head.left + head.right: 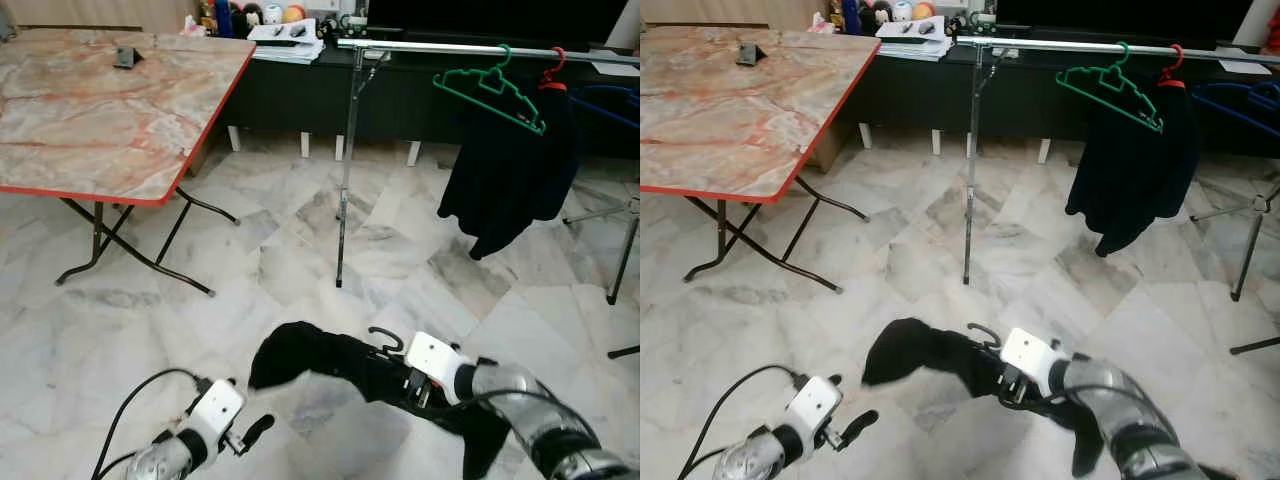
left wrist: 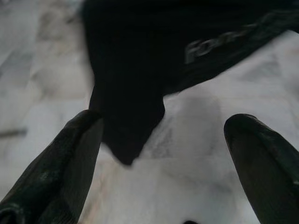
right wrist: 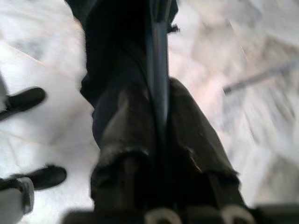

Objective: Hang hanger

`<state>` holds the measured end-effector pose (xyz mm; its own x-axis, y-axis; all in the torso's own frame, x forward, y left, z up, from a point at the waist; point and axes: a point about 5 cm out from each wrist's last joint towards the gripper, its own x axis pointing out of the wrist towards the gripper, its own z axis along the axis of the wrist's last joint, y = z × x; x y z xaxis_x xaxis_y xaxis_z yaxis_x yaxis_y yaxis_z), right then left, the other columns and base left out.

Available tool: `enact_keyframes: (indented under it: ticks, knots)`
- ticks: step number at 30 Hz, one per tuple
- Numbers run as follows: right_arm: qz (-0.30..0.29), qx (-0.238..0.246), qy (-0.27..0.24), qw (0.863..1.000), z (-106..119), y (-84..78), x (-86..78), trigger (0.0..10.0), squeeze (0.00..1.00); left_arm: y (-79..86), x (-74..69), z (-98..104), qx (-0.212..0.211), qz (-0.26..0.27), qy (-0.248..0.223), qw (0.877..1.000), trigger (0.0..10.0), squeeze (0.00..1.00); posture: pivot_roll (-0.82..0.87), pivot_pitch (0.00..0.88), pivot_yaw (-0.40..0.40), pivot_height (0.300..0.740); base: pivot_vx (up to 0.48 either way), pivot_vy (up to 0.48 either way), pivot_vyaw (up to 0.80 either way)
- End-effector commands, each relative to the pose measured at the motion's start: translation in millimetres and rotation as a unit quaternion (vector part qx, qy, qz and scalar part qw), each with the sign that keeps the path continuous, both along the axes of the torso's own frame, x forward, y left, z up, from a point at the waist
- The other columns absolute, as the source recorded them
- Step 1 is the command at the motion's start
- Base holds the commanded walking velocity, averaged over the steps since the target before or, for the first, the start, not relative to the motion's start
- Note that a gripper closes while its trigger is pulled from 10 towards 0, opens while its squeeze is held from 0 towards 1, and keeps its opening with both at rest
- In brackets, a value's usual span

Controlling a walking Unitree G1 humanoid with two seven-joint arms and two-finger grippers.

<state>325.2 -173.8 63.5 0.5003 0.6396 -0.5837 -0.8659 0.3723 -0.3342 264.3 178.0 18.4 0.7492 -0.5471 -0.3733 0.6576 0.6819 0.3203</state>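
My right gripper (image 1: 402, 383) is low in front of me, shut on a dark hanger (image 3: 158, 70) that carries a black garment (image 1: 310, 355). The hanger's hook (image 1: 385, 336) sticks up beside the gripper, and the garment drapes to both sides above the floor. In the right wrist view the fingers (image 3: 126, 140) press on the hanger's bar. My left gripper (image 1: 246, 412) is open at the lower left, just short of the garment's hanging end (image 2: 131, 121). A silver clothes rail (image 1: 440, 47) stands ahead, bearing a green hanger (image 1: 490, 85) and a red hanger with a black garment (image 1: 515, 170).
A marble-topped folding table (image 1: 100, 110) with a red edge stands at the left. The rail's upright pole (image 1: 346, 170) reaches the floor ahead. A blue hanger (image 1: 610, 105) and other stand legs (image 1: 622, 260) are at the right. A dark low cabinet (image 1: 300, 95) lines the back wall.
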Motion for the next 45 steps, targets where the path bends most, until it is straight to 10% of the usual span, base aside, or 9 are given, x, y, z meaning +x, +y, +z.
enact_keyframes:
  ticks: [1, 13, 43, 44, 45]
  knots:
    - [0.038, -0.023, 0.001, 0.999, 3.6, -0.8, -0.6, 10.0, 0.00, -2.2, -2.5, -1.1, 0.033, -0.044, 0.014, 0.998, 10.0, 0.00, 0.09, 0.146, -0.044, 0.740, 0.000, 0.000, 0.00]
    - [0.076, -0.073, 0.002, 0.994, 13.0, -9.7, 2.9, 10.0, 0.00, -8.7, 11.7, 21.0, 0.056, -0.085, -0.008, 0.995, 10.0, 0.00, 0.09, 0.153, -0.051, 0.740, 0.000, 0.000, 0.00]
    - [0.173, -0.058, 0.001, 0.983, 38.4, -7.1, 0.3, 10.0, 0.00, -6.9, 3.1, -16.6, 0.046, 0.013, 0.054, 0.997, 9.9, 0.00, 0.05, 0.148, -0.073, 0.740, 0.000, 0.000, 0.00]
    - [0.174, -0.057, -0.001, 0.983, 39.3, -7.0, 0.4, 10.0, 0.00, -7.0, 2.8, -17.6, 0.043, 0.016, 0.056, 0.997, 4.4, 0.00, 0.05, 0.145, -0.072, 0.740, 0.000, 0.000, 0.00]
    - [0.174, -0.057, -0.001, 0.983, 39.5, -7.0, 0.4, 10.0, 0.00, -7.0, 2.7, -17.9, 0.041, 0.018, 0.057, 0.997, 4.0, 0.00, 0.05, 0.145, -0.072, 0.740, 0.000, 0.000, 0.00]
